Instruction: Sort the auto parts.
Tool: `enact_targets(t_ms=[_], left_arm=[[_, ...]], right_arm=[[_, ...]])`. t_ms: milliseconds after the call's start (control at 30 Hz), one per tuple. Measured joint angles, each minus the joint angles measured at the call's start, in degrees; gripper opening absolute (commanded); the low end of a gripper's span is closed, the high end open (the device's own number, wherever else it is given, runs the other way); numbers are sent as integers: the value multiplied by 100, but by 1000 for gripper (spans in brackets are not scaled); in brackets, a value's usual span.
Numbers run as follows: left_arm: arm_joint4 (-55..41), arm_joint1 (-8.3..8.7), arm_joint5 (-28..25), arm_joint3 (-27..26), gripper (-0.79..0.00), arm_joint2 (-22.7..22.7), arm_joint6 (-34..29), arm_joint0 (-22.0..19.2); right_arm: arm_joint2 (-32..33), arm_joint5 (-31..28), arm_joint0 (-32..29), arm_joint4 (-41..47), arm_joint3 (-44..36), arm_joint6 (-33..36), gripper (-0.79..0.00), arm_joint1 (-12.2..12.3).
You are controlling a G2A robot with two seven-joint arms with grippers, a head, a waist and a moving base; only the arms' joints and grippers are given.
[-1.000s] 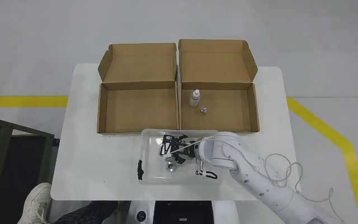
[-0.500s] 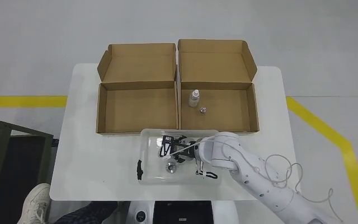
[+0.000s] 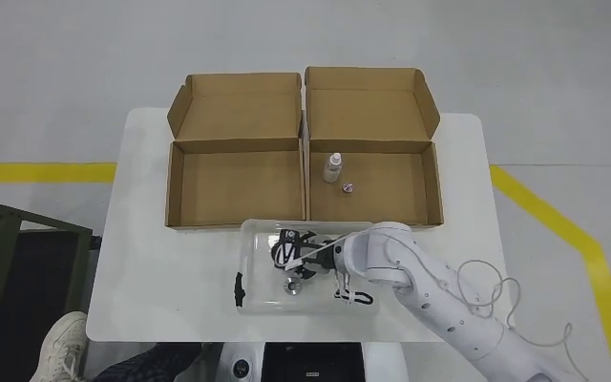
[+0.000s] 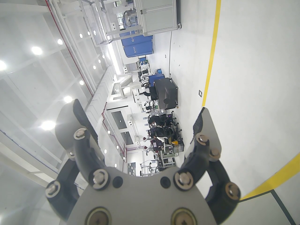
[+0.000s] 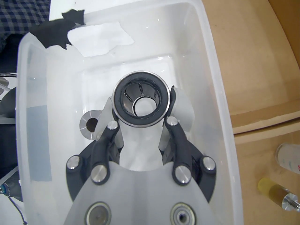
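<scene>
R hand (image 5: pixel 142 105) gripping bearing (image 5: pixel 140 87), in bin (image 5: pixel 202 36)

White, glossy shells with rounded cylindrical joints make up the right arm (image 3: pixel 434 301); a thin pale cable (image 3: pixel 506 286) loops loose beside its forearm. The right gripper (image 5: pixel 141 105) has a light grey wrist plate with two recessed bolts, black link bars pinned by round silver screws, and fingers (image 5: pixel 185 111) of pale flat metal lined with black pads. The left gripper (image 4: pixel 140 113) has the same grey plate, black links and silver screws; its fingers (image 4: pixel 207 127) are pale sheet metal, rounded at the tip, with black ribbed pads on their inner faces.
</scene>
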Motion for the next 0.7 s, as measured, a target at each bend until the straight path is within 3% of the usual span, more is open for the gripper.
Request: enact_targets(t_ms=[700], left_arm=[[0, 0, 0, 0, 0, 0, 0, 0]], right_arm=[[812, -881, -398, 807, -266, -974, -785, 218]])
